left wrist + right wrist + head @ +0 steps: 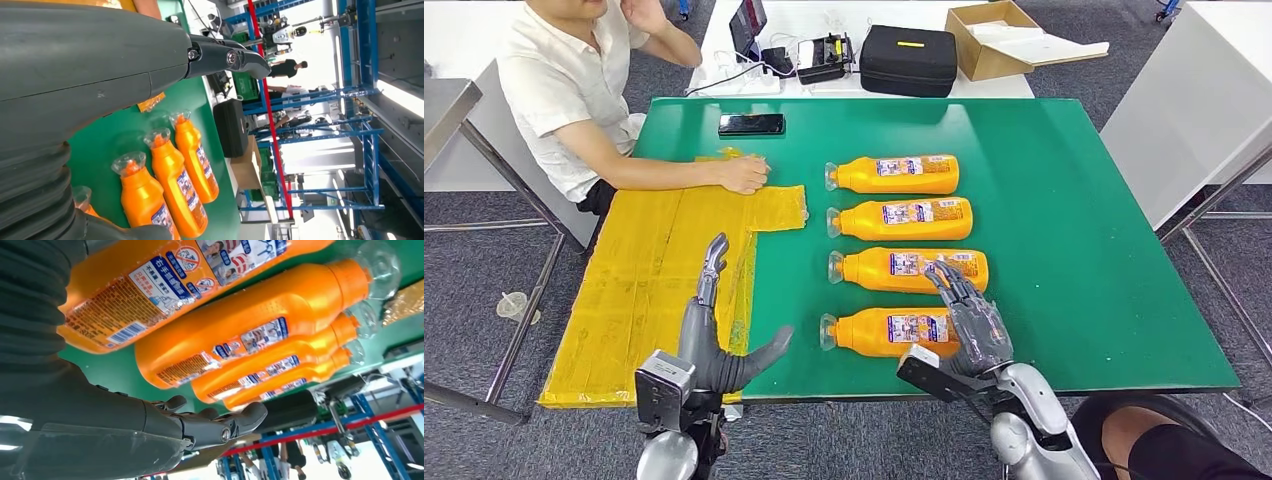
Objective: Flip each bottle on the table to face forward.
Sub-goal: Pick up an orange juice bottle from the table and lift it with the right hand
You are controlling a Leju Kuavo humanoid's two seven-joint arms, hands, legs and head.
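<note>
A: From the head view, we see four orange bottles lying in a column on the green table [1064, 250], each with its long axis across the table and its clear cap toward our left. Our right hand [969, 320] hangs over the base end of the nearest bottle [889, 331], fingers spread and reaching on toward the second bottle [909, 269]. It holds nothing that we can see.

B: And the left hand [719, 345]?

A: It is open, fingers apart, over the table's near edge by the yellow sheet [654, 290], well apart from the caps. So the right hand is the nearer one. A person's hand [744, 174] rests on that sheet at the far side.

B: The left wrist view?

A: The bottles lie past our left hand [100, 75], caps toward it; the middle one there [177, 180] shows a label. The hand is empty.

B: The right wrist view?

A: The nearest bottle [165, 280] sits right by the right hand [150, 425], label and barcode showing, its length running along the fingers [240, 421] rather than across them. We judge the grasp needs the hand lowered around that body.
</note>
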